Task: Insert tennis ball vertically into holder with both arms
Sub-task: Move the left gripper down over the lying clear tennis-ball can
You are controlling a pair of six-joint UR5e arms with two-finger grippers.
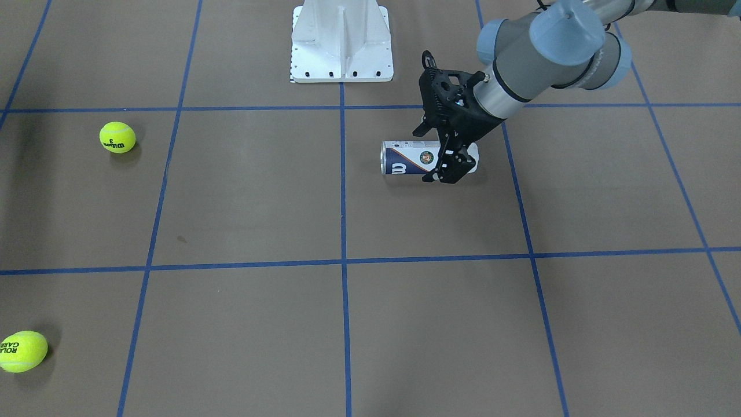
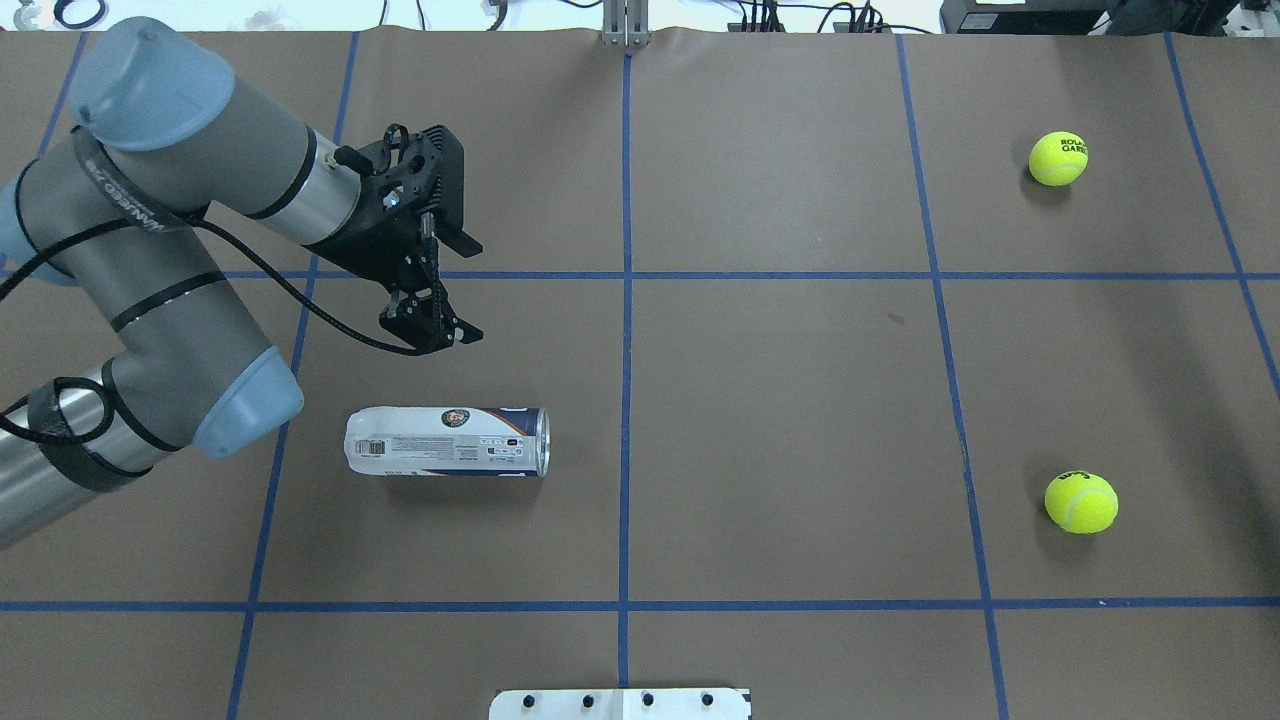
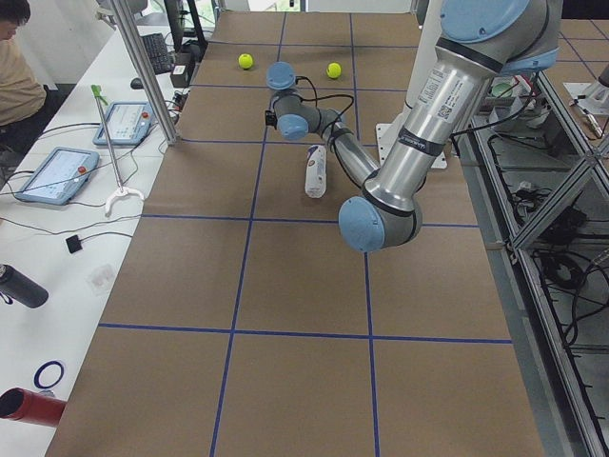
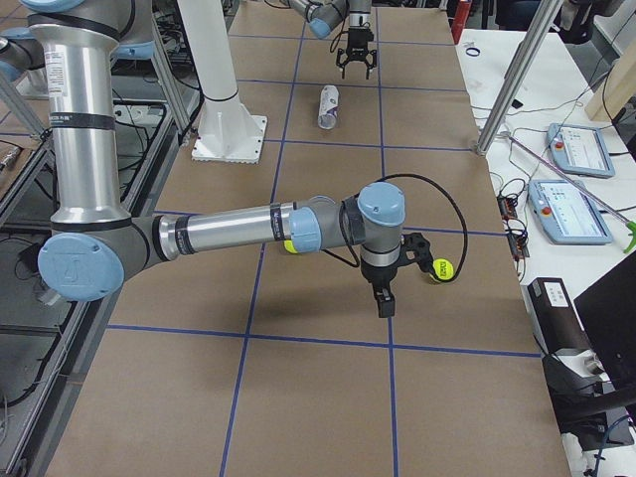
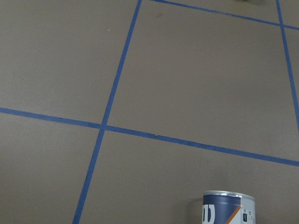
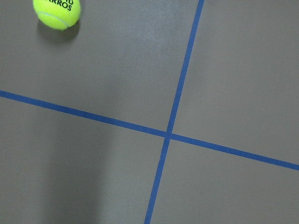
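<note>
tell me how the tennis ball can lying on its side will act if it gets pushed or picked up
The holder lies on its side on the flat table, so a push against its long side would probably roll it. Its wall looks like thin plastic, so it is likely light and may flex under a hard squeeze.

Yellow-green tennis balls (image 2: 1058,159), navy-white holder (image 2: 447,441), blue-gridded brown table (image 2: 780,400).

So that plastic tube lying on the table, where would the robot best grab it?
Probably round the middle of the holder, coming from above with one finger on each long side. It lies flat, so the curved wall is free to straddle, and the metal rim at its open end is left clear. The open left gripper hangs near it.
</note>
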